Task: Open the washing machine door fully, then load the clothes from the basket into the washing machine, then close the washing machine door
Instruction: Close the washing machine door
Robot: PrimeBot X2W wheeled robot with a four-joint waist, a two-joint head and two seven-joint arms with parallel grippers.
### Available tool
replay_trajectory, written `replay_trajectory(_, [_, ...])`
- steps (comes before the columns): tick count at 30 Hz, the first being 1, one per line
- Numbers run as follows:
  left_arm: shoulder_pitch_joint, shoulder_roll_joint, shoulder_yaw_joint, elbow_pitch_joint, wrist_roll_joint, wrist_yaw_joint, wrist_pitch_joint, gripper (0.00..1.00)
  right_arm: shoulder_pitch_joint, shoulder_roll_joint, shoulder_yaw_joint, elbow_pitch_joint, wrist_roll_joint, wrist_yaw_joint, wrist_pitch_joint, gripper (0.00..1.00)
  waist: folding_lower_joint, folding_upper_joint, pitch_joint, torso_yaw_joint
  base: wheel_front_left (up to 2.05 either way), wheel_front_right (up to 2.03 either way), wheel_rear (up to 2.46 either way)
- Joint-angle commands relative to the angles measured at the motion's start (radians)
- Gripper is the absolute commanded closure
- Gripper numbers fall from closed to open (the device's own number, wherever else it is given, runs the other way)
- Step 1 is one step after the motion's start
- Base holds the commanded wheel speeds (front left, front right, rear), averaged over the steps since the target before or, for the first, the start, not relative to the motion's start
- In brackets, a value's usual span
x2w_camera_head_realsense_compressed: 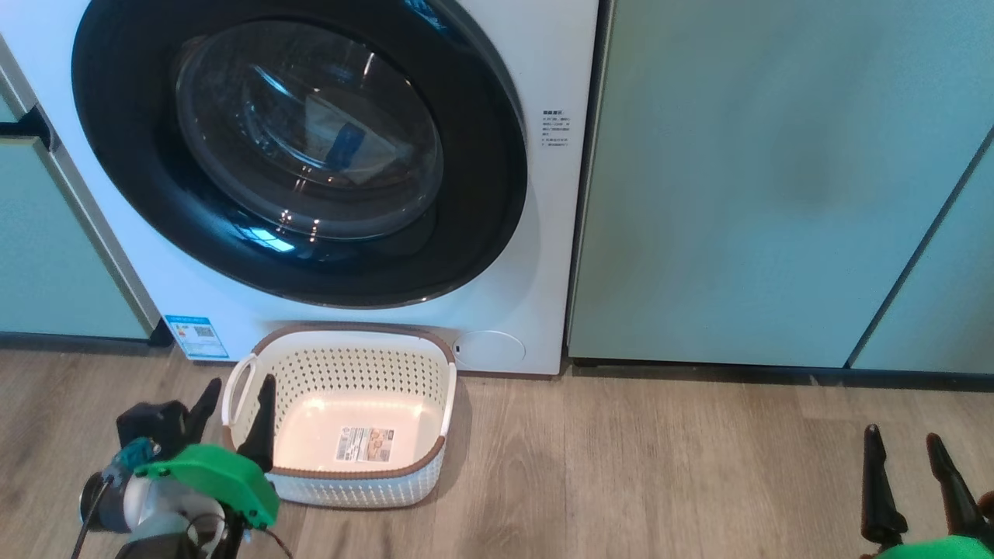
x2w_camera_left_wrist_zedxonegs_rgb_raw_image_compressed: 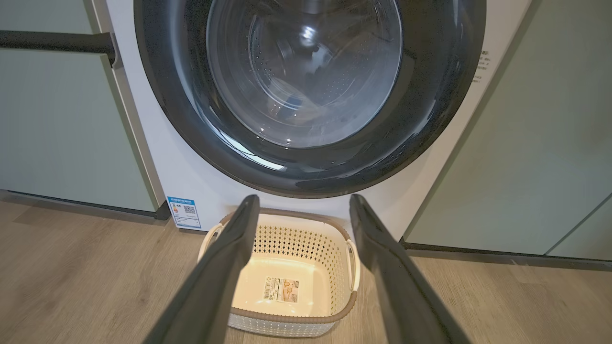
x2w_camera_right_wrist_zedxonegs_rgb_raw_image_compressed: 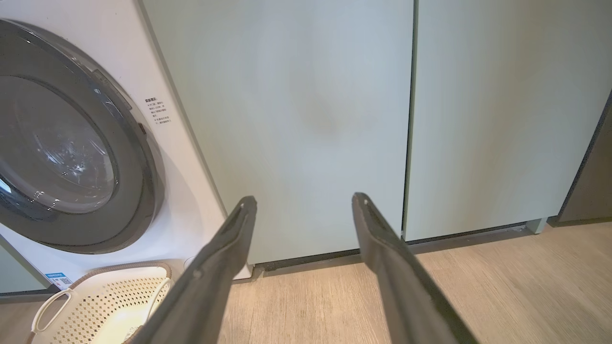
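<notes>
The white washing machine (x2w_camera_head_realsense_compressed: 536,264) fills the upper left, and its washing machine door (x2w_camera_head_realsense_compressed: 481,194), black-rimmed with a domed glass centre, lies shut against the front. Through the glass I see a dim pale shape with a blue patch (x2w_camera_head_realsense_compressed: 345,147); whether it is the clothes I cannot tell. On the floor in front stands the cream basket (x2w_camera_head_realsense_compressed: 349,373), with only a label on its floor. My left gripper (x2w_camera_head_realsense_compressed: 241,384) is open just at the basket's left handle (x2w_camera_head_realsense_compressed: 235,388), holding nothing. My right gripper (x2w_camera_head_realsense_compressed: 901,435) is open at the lower right, far from both.
Pale green cabinet doors (x2w_camera_head_realsense_compressed: 776,194) stand right of the machine, and another (x2w_camera_head_realsense_compressed: 46,248) with a dark bar handle (x2w_camera_head_realsense_compressed: 27,128) on its left. Wood floor (x2w_camera_head_realsense_compressed: 660,466) stretches between the basket and my right gripper. A blue sticker (x2w_camera_head_realsense_compressed: 196,335) marks the machine's lower left corner.
</notes>
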Motion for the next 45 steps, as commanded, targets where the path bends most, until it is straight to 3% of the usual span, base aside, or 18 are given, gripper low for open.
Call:
replay_trajectory(1, [-0.041, 0.022, 0.042, -0.026, 0.009, -0.001, -0.006, 0.0, -0.028, -0.004, 0.015, -0.03, -0.007, 0.0, -0.006, 0.0, 0.0, -0.0001, 0.0, 0.001, 0.0, 0.0, 0.0])
replay_trajectory(45, [-0.035, 0.022, 0.018, -0.055, 0.008, -0.001, -0.006, 0.0, -0.044, -0.005, 0.032, -0.011, -0.003, 0.0, -0.006, 0.0, 0.0, -0.0001, 0.017, 0.015, 0.0, 0.0, 0.0])
